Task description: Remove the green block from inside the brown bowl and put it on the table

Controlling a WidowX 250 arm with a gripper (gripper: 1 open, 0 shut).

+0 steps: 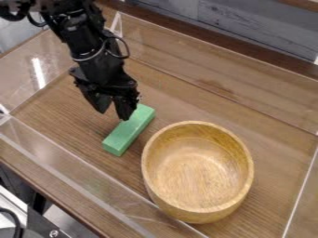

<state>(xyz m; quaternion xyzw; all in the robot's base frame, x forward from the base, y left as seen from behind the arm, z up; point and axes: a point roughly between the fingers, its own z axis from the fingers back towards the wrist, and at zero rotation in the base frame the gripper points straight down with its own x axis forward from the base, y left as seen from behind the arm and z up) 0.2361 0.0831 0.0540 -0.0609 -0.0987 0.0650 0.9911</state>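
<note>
The green block [129, 128] lies flat on the table [211, 98], just left of the brown bowl [198, 170] and outside it. The bowl's inside shows only bare wood. My black gripper [111, 106] hangs just above the block's far end, fingers pointing down and standing apart, with nothing between them. It does not hold the block.
Low clear acrylic walls [74, 172] border the table on the front, left and right. The arm [77, 37] reaches in from the upper left. Dark cables [10, 223] hang below the front left corner.
</note>
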